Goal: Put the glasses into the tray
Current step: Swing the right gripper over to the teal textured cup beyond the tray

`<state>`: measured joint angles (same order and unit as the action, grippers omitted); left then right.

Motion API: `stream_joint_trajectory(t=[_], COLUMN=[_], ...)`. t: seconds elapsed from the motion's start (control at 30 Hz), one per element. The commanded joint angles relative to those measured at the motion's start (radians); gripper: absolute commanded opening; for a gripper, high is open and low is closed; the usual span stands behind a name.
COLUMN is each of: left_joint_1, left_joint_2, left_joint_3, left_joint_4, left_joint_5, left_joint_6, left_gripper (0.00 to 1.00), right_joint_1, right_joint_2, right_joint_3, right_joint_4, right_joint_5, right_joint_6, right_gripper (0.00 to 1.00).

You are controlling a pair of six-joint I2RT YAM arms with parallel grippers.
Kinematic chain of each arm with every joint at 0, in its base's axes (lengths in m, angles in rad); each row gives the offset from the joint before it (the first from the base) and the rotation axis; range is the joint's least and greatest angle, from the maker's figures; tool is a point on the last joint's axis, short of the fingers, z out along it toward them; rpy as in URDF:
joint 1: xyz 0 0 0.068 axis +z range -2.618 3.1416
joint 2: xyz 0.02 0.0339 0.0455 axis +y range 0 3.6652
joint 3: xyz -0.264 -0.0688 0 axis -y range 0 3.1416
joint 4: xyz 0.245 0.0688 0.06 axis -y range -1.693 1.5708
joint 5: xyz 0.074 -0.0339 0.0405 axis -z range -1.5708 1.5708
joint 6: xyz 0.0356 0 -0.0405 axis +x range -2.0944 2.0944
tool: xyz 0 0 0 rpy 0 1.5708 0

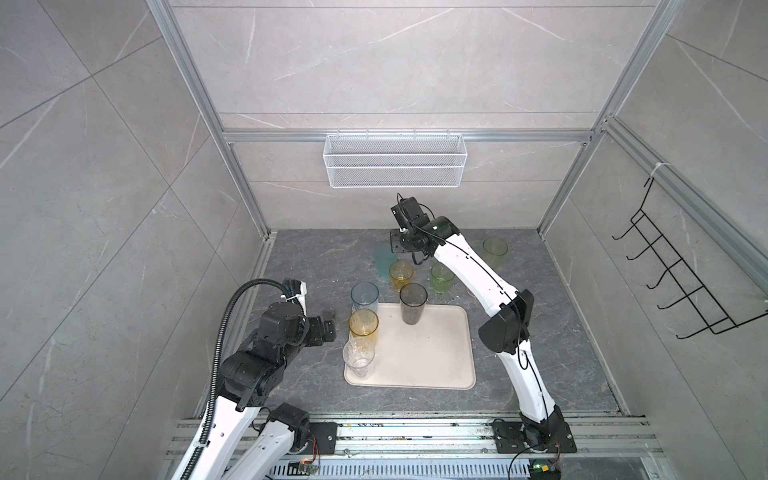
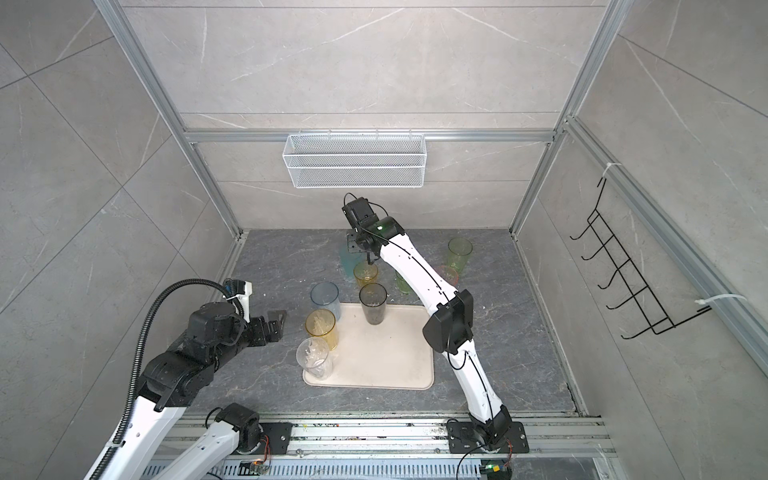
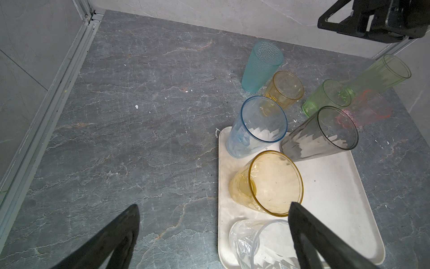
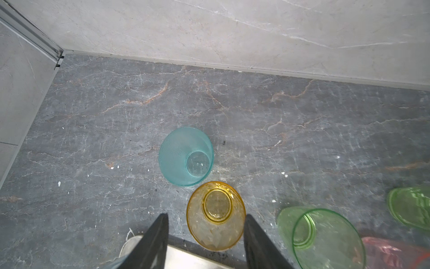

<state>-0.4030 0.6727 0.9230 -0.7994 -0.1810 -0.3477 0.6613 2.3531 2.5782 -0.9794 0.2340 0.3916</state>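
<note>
Right gripper [image 4: 207, 215] hovers, fingers apart and empty, over the short amber glass [image 4: 216, 223], which stands upright just beyond the tray [image 1: 436, 357]. It looks light, stiff and slick, so pinch across the wall below the rim. Left gripper [image 3: 214, 205] sits wide open beside the tray.

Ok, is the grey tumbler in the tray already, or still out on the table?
In. The grey tumbler stands upright with its base inside the far rim of the tray.
</note>
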Motion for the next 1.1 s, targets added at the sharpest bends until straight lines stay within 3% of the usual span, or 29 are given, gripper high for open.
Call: stream_joint_trajectory(t=[0.0, 1.07], left_joint_1=[0.006, 0.006], left_joint_2=[-0.012, -0.021], left_joint_3=[0.001, -0.001], left_joint_4=[0.022, 0.025], left_joint_5=[-0.016, -0.026], left_joint_6=[-0.012, -0.014], left_gripper=[1.0, 1.0], right_joint_1=[-0.003, -0.06], right_joint_2=[0.057, 0.323], right_joint_3=[0.07, 0.244], right_joint_4=[-0.05, -0.008], right_joint_5=[-0.01, -0.129], right_joint_6=[-0.011, 0.071], right_gripper=[0.54, 0.55])
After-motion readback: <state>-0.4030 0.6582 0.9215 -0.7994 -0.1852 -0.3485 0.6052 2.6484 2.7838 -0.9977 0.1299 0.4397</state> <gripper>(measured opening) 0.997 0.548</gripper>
